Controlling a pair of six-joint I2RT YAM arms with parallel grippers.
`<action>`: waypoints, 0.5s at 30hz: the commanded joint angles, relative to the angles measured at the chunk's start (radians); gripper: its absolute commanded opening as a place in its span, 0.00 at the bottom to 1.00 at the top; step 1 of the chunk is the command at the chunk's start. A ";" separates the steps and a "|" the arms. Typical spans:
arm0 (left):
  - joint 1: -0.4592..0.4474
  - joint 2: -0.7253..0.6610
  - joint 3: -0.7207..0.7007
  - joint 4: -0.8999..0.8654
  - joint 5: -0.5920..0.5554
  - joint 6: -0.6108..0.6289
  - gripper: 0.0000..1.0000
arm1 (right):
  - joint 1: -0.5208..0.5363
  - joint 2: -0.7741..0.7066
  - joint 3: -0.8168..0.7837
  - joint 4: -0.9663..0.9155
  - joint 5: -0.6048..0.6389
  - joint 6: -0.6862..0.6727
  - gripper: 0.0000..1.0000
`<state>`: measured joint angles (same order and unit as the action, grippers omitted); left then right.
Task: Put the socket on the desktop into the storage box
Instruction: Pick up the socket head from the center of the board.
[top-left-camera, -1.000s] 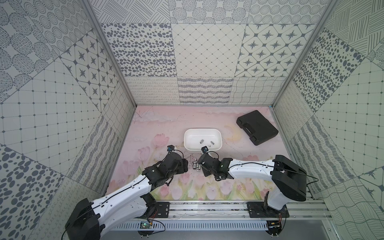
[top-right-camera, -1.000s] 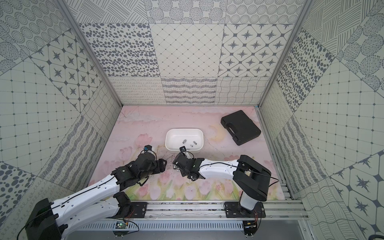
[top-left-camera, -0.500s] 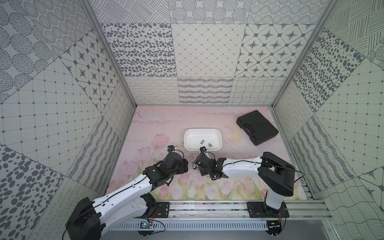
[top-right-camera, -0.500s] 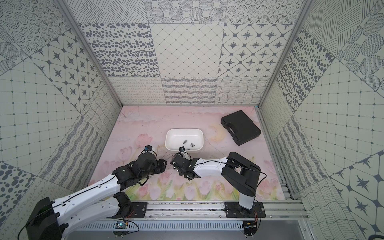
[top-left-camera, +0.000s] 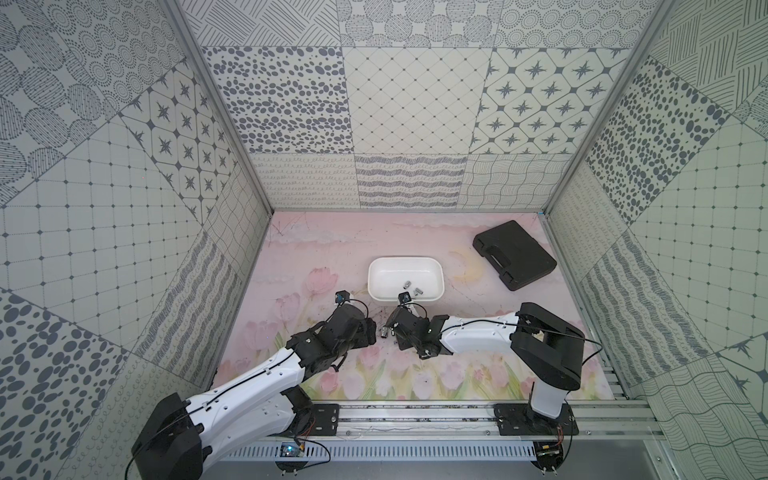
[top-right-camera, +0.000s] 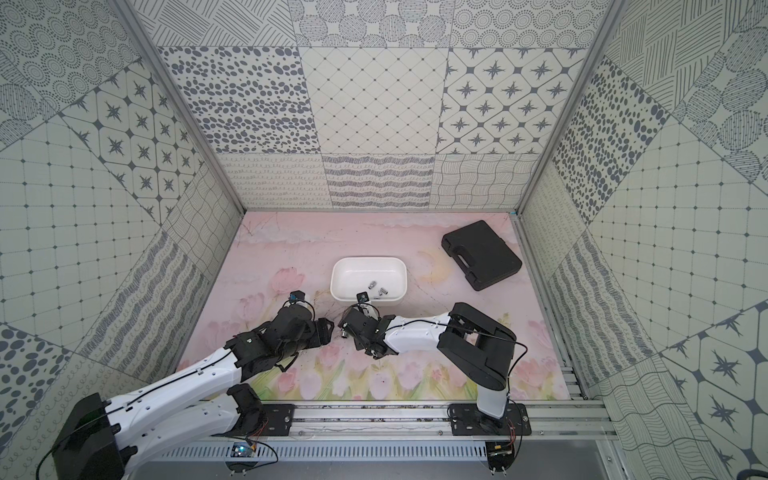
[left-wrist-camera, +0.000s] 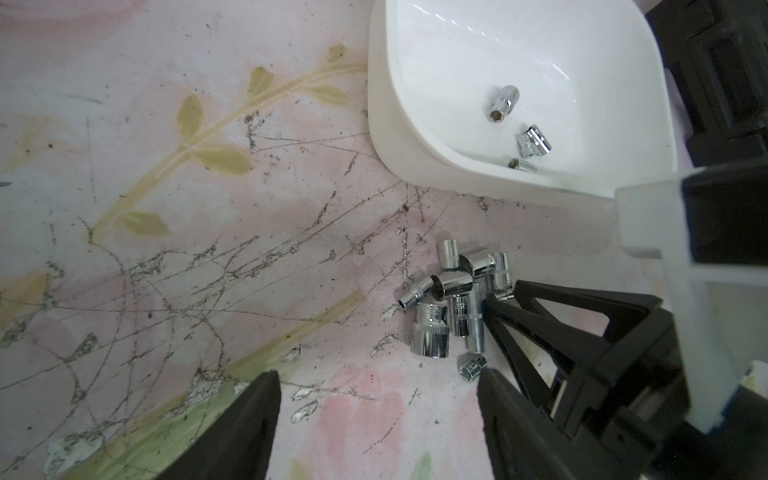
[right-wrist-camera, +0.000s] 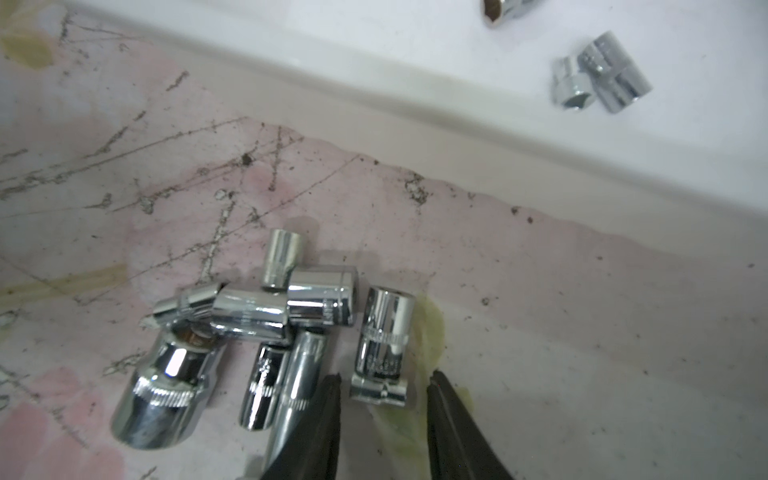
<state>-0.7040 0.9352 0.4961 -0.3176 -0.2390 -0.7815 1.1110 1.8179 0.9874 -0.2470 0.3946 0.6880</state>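
Keep the wide-open left hand (left-wrist-camera: 376, 374) aside. Close the narrow-set right hand (right-wrist-camera: 383, 376) squarely on the small crosswise socket (right-wrist-camera: 384, 332) straddled untouched on the desk (right-wrist-camera: 540, 311), just beside the pile (right-wrist-camera: 249, 316); lift straight, then clear the storage box (left-wrist-camera: 380, 124) rim beyond.

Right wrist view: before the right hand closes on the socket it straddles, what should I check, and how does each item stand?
1. Socket sits between the right hand's fingers: ok, one finger on each side.
2. Grip made: not ok, a gap shows on both sides and the jaws are open.
3. Long socket is clear of the near finger: cannot tell, they overlap in this view.
4. Left hand is not holding anything: ok, open and empty.
5. Storage box has room: ok, three sockets lie inside and much of the floor is bare.
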 joint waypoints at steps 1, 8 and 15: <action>0.000 0.004 0.004 0.031 0.002 0.001 0.80 | -0.005 0.026 0.012 0.020 0.003 0.019 0.36; -0.001 0.023 0.008 0.037 0.012 -0.002 0.80 | -0.006 0.033 0.010 0.020 0.001 0.029 0.30; 0.001 0.033 0.009 0.036 0.012 -0.002 0.79 | -0.007 0.021 0.000 0.020 -0.004 0.032 0.28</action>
<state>-0.7040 0.9623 0.4961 -0.3054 -0.2382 -0.7815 1.1084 1.8210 0.9874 -0.2356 0.3973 0.7048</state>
